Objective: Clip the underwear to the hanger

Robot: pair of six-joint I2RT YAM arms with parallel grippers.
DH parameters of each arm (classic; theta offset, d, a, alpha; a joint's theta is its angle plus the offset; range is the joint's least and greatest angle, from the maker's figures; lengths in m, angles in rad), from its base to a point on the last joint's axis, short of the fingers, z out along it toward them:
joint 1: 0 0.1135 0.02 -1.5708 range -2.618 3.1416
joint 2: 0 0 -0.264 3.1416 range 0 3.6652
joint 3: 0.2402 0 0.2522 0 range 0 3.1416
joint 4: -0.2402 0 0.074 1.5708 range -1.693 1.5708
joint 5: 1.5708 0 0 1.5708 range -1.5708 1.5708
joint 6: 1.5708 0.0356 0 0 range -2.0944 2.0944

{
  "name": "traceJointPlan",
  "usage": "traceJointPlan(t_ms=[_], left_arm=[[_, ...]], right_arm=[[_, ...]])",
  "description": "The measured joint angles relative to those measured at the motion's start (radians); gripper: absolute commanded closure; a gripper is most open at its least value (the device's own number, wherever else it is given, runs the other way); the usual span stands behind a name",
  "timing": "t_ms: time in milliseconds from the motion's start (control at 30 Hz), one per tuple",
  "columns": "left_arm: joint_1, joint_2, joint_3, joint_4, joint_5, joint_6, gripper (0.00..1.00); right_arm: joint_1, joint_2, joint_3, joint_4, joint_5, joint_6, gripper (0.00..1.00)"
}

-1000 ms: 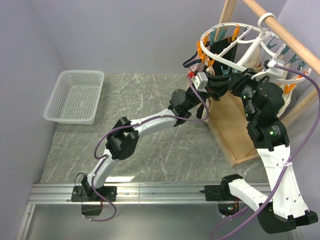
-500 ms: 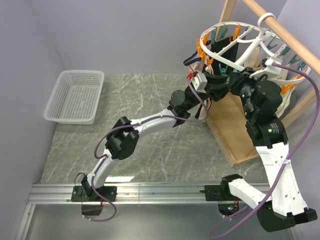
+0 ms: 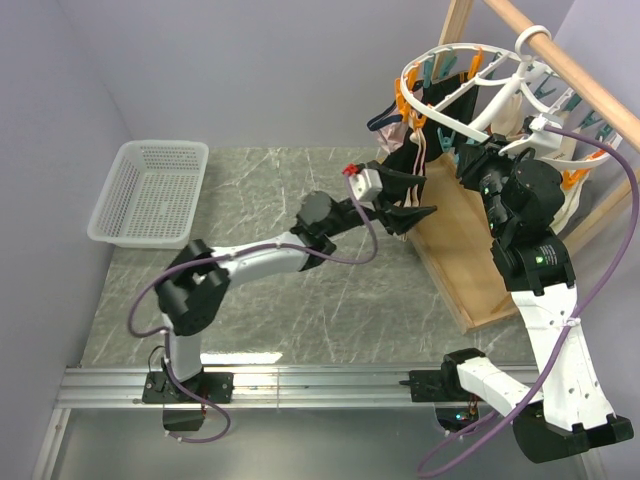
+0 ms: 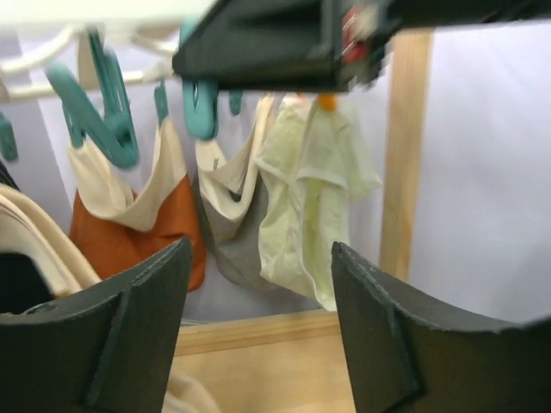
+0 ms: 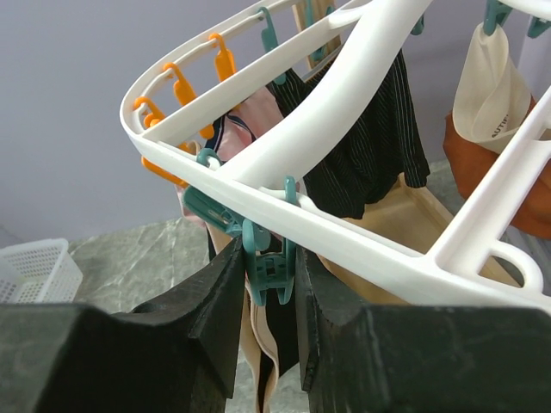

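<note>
The right hand (image 5: 269, 274) is the nearer of the two, pressed onto a single teal clip (image 5: 261, 249) on the rim of the one hanger (image 5: 387, 258). The one pair of underwear (image 5: 366, 146) hangs lengthwise down beneath that rim, its tan band just under the pinched clip, so I'd say the cloth must come up into it from below. The left hand (image 3: 420, 193) hangs spread and holding nothing, apart to the hanger's left, above the bench (image 3: 300, 300).
</note>
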Motion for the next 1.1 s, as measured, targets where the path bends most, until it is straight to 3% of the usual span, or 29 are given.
traceJointPlan(t_ms=[233,700,1100], left_arm=[[0.041,-0.114,-0.017,-0.068,0.054,0.106,0.34],[0.037,0.131,0.335,-0.168,0.027,0.134,0.37],[0.014,0.220,0.492,-0.162,0.008,0.079,0.54]], right_arm=[[-0.003,0.000,-0.003,0.001,-0.007,0.002,1.00],[-0.031,-0.030,-0.034,0.035,-0.128,0.005,1.00],[-0.035,-0.034,-0.050,0.064,-0.161,-0.007,1.00]])
